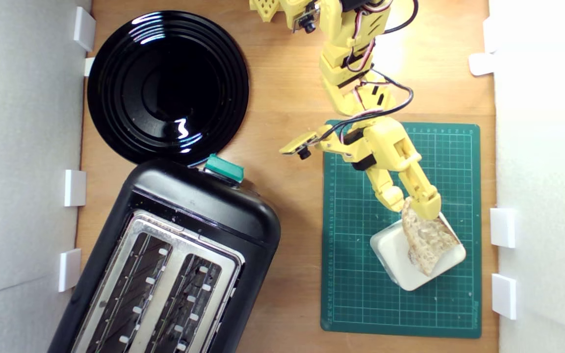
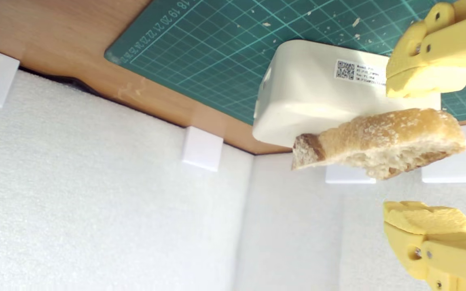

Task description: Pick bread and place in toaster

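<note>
The bread (image 1: 427, 240) is seen lying across the top of a cream-white block (image 1: 400, 260), which stands on the green cutting mat (image 1: 361, 274) near the mat's lower right corner in the exterior view. The gripper (image 2: 423, 151) is shown with its jaws apart, one on either side of the slice's end, and a clear gap is visible between the farther fingertip (image 2: 425, 218) and the crumb; nothing is clamped yet. The toaster (image 1: 174, 264) is placed well apart, at the table's lower left corner in the exterior view, slots open upward. Several failures are judged possible: the slice may be pushed off the block if one jaw touches first; a thin end grip may let it pivot or crumble; a tilted slice may catch on the slot rim.
</note>
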